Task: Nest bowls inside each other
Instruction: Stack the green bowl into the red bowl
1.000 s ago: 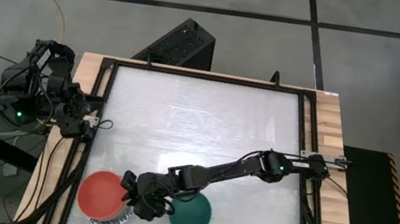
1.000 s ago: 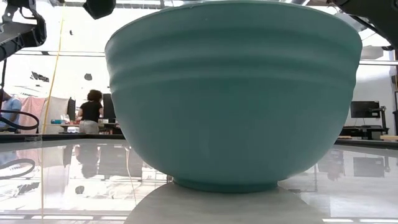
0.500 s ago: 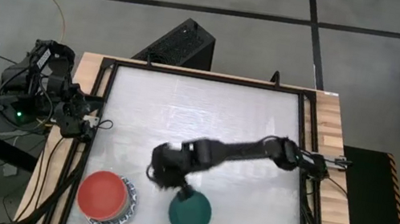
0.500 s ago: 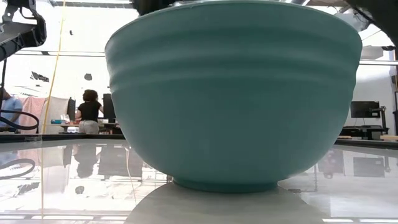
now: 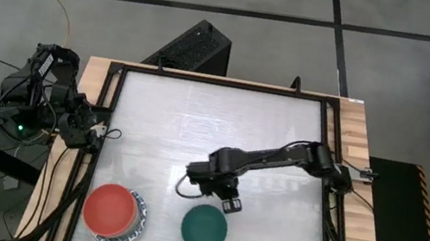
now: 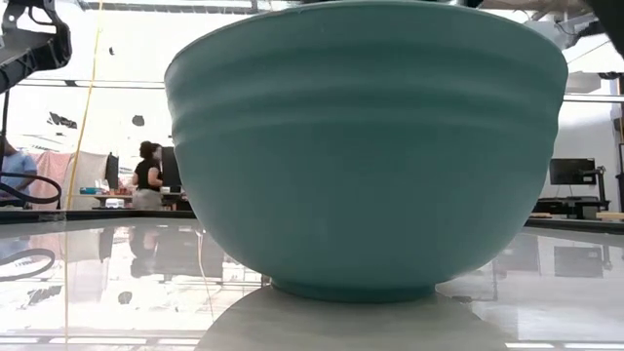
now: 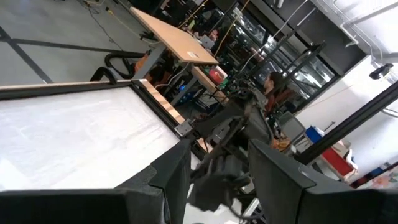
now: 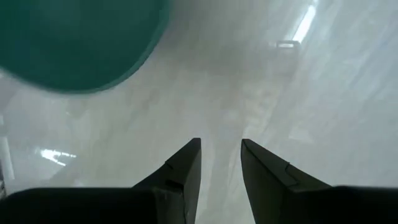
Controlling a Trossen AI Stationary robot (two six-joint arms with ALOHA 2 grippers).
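In the low view the green bowl (image 6: 366, 146) fills the frame and hides nearly everything behind it. In the right wrist view its rim is cut off at the upper left. From above, the red bowl (image 5: 108, 209) covers all but a patterned rim (image 5: 138, 220) of the stack beneath.

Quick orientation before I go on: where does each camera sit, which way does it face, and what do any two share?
High: overhead, looking straight down; both arms, right gripper over the table, red-topped stack.
Low: table height, facing the room; green bowl fills it.
Left wrist: past open fingers toward the table edge.
Right wrist: past open fingers down at the table.
Shared: high, low and right wrist all show the green bowl.
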